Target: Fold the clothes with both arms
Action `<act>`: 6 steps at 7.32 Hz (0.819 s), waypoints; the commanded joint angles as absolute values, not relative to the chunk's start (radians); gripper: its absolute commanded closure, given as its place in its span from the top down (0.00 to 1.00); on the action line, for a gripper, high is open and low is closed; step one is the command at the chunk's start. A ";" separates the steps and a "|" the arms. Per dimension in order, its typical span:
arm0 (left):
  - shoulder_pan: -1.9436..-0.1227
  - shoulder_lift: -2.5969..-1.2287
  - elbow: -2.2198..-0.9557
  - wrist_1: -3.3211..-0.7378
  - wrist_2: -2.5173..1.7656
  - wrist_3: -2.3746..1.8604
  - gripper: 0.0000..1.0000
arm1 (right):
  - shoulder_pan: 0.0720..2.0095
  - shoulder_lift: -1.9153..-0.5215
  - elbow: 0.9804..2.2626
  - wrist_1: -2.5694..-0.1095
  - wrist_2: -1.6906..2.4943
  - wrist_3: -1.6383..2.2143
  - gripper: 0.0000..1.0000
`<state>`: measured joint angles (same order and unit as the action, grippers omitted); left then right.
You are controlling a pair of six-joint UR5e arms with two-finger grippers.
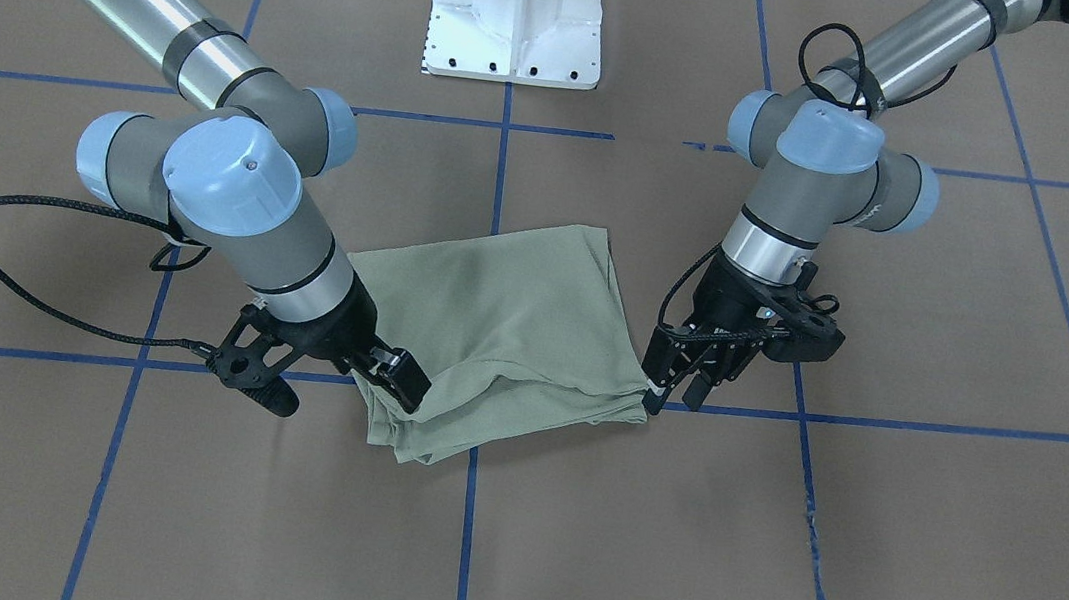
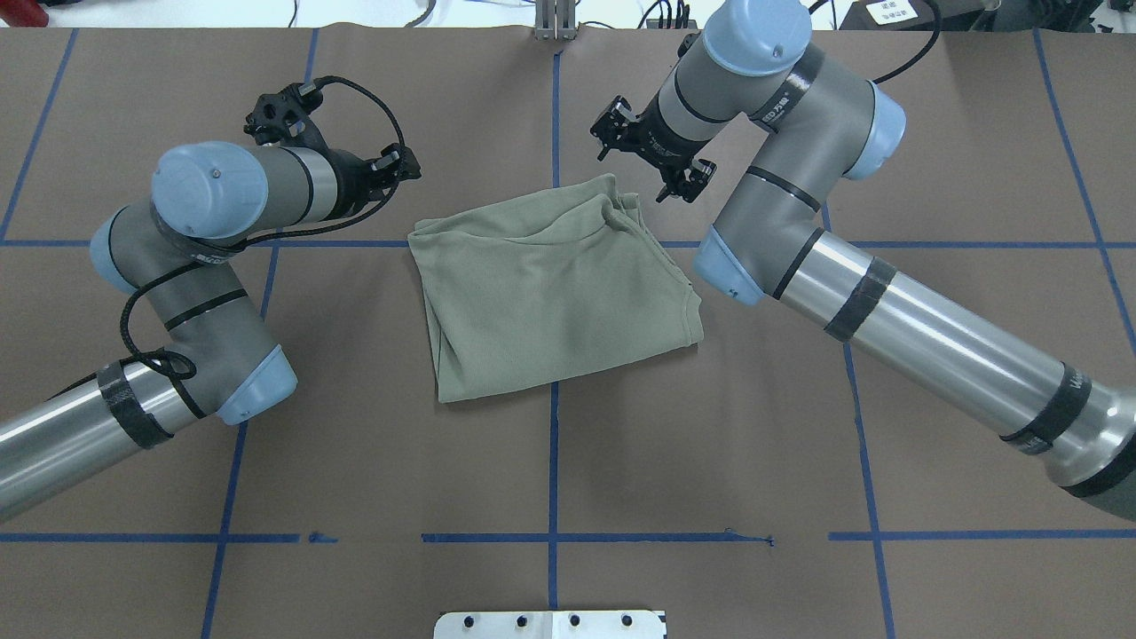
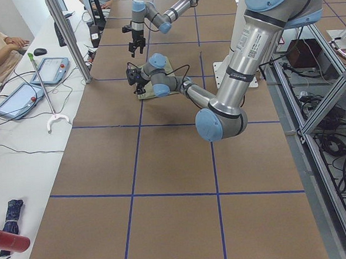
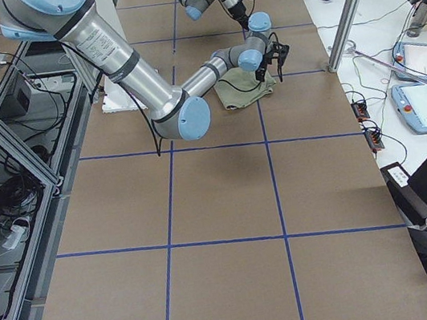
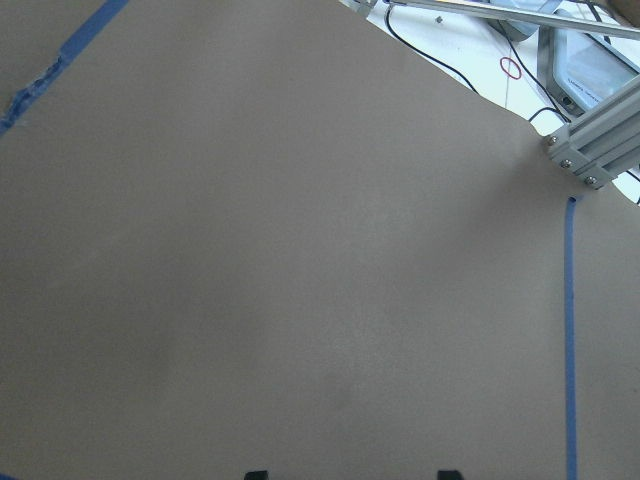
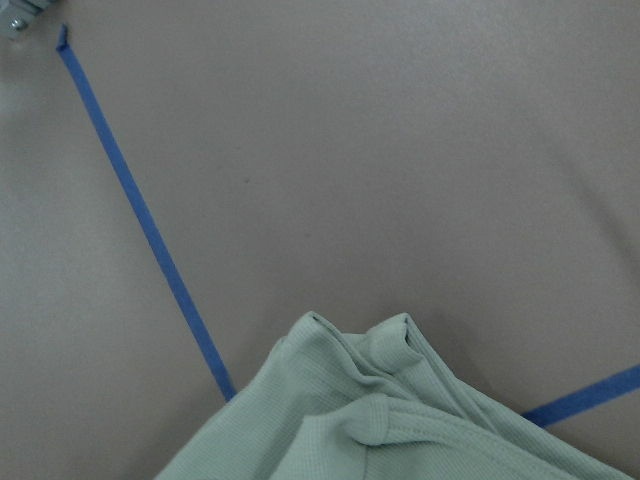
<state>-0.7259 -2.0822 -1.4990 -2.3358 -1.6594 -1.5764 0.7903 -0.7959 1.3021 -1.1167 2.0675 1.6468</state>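
Presently: shirt (image 2: 550, 302), folded small. Left gripper (image 1: 673, 391) fingers apart, empty; right gripper (image 1: 406, 384) wide open, empty. Advice: pinch nearest corners together, lift evenly.

Log: I see the desk (image 2: 975, 265) covered in brown paper, gridded into squares with blue tape (image 2: 553, 497). A folded sage-green shirt (image 2: 550, 302) lies near centre, over a tape crossing. The white pedestal base (image 1: 515, 26) stands at the robot's edge.
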 commanded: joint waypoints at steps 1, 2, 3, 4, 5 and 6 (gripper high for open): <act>-0.794 -2.054 -1.572 -2.327 -1.847 -1.507 0.64 | 0.784 -0.911 1.441 -1.120 2.077 1.634 0.99; -0.826 -1.993 -1.630 -2.319 -1.924 -1.427 0.64 | 0.823 -0.957 1.462 -1.120 2.080 1.594 0.99; -0.866 -1.952 -1.649 -2.318 -1.978 -1.301 0.64 | 0.871 -1.000 1.466 -1.121 2.082 1.488 0.99; -0.906 -1.913 -1.649 -2.318 -2.006 -1.155 0.65 | 0.918 -1.055 1.486 -1.121 2.089 1.360 0.99; -0.949 -1.869 -1.643 -2.315 -2.020 -0.974 0.65 | 0.995 -1.118 1.488 -1.123 2.145 1.209 1.00; -1.004 -1.844 -1.637 -2.266 -2.022 -0.790 0.65 | 1.071 -1.174 1.486 -1.137 2.189 1.017 1.00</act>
<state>-0.9426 -1.8836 -1.6414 -2.3035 -2.0091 -1.0084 0.9811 -1.1021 1.4838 -1.1256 2.1371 1.2305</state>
